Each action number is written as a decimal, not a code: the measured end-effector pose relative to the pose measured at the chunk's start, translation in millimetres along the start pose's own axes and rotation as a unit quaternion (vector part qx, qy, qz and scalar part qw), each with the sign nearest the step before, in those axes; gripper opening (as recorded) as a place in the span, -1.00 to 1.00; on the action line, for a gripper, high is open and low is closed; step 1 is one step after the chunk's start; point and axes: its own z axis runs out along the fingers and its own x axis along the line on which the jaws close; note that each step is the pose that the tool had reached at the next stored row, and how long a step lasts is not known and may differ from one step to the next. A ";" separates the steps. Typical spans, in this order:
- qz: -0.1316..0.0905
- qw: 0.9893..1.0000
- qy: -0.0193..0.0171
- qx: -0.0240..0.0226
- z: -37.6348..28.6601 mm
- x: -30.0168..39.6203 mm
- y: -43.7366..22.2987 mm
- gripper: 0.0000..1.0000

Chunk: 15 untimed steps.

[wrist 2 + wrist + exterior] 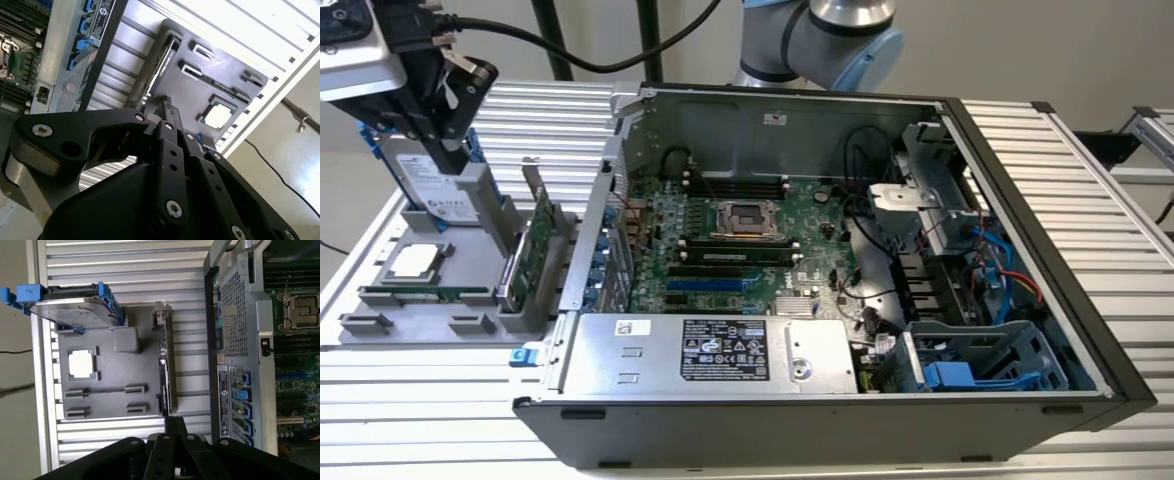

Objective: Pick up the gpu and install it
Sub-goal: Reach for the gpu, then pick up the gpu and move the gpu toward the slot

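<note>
Hovering empty with jaws pressed together, the gripper (175,423) sits near one end of the gpu (166,365), which stands on edge in the gray holder (115,370).

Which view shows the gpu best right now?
The exterior view: the gpu stands upright in the gray fixture beside the computer case, with its green board face visible. Both wrist views catch it edge-on, as a thin dark strip.

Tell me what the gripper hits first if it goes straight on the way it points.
Most likely the gpu: in the first wrist view the gripper lines up with this card, standing on edge in the grey holder. The gap is unclear.
</note>
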 end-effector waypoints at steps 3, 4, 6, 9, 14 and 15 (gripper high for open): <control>0.000 1.000 0.000 0.000 0.0 0.0 -1.1 -1.00; 0.000 1.000 0.000 0.000 -0.1 0.1 -1.1 -1.00; 0.000 1.000 0.000 0.000 -0.1 0.8 -1.2 -1.00; 0.000 1.000 0.000 0.000 0.0 1.2 -1.2 -1.00; 0.000 1.000 0.000 0.000 -0.1 1.2 -1.2 -1.00; 0.000 1.000 0.000 0.000 -0.1 1.2 -1.2 -1.00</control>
